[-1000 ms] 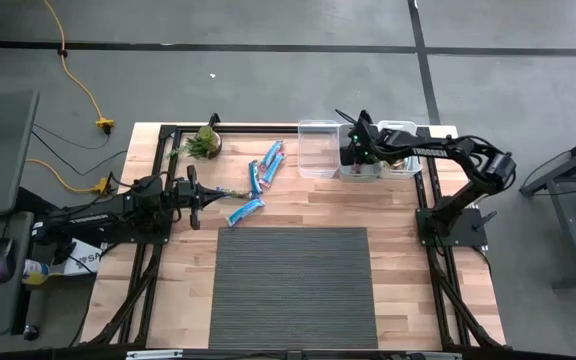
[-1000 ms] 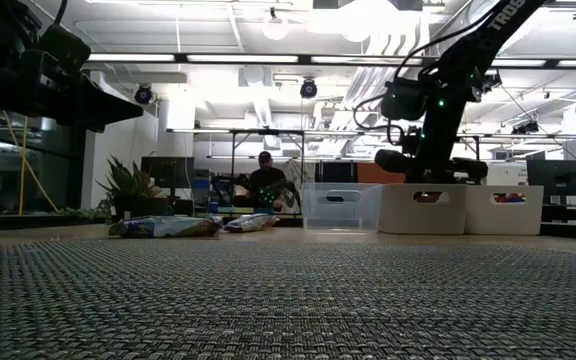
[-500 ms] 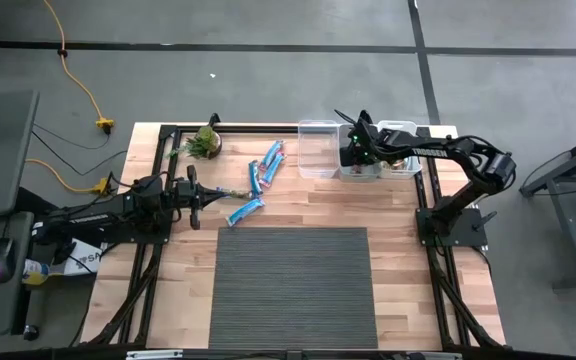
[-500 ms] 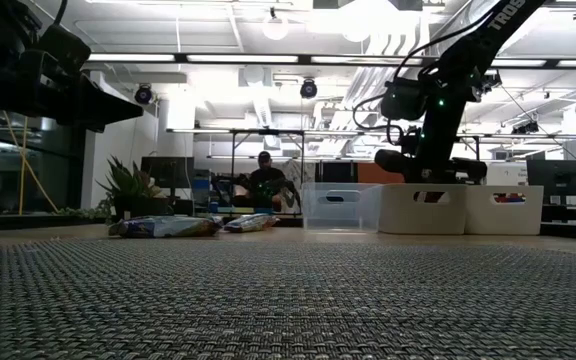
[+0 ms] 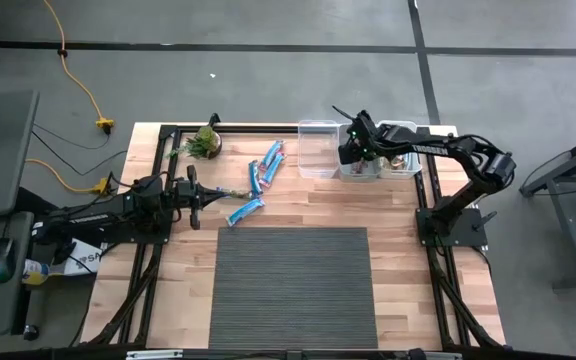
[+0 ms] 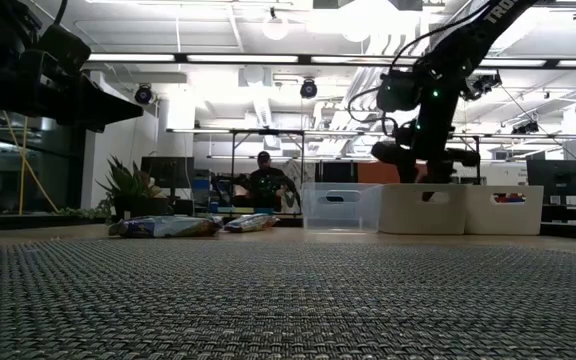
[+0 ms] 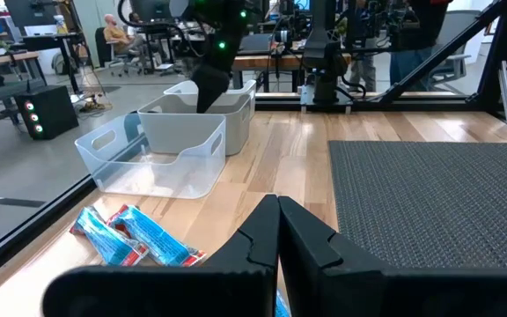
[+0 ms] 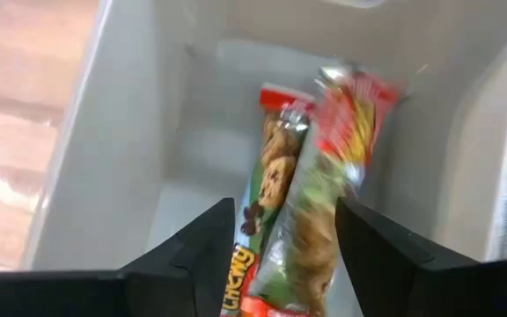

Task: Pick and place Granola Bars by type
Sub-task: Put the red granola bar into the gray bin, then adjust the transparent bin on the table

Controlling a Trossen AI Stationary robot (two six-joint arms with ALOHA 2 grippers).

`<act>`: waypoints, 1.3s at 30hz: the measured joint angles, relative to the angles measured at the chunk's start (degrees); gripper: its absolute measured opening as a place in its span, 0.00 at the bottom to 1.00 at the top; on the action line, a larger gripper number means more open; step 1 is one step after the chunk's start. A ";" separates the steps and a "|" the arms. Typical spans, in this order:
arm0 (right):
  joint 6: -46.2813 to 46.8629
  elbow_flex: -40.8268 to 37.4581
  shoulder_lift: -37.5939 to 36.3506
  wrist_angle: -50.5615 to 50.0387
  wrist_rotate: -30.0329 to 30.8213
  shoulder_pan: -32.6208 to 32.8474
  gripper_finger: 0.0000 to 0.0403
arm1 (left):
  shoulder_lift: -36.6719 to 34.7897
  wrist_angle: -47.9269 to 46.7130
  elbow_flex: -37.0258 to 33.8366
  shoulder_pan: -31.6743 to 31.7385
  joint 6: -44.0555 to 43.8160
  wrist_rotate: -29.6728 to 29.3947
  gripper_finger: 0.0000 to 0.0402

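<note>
While blurred granola bars (image 8: 302, 211) lie binned, the right hand (image 8: 284, 238) gapes, released.

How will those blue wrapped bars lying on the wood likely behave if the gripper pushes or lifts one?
The blue bars lie flat and thin on the table, so they probably slide, not roll. Their glossy wrappers look crinkly and possibly slippery. They seem light, likely flexing a little if gripped at one end.
</note>
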 joint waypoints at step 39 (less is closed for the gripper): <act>-25.11 30.63 0.12 25.86 -20.19 -2.18 0.46 | 0.00 0.01 0.00 0.00 -0.02 -0.01 0.00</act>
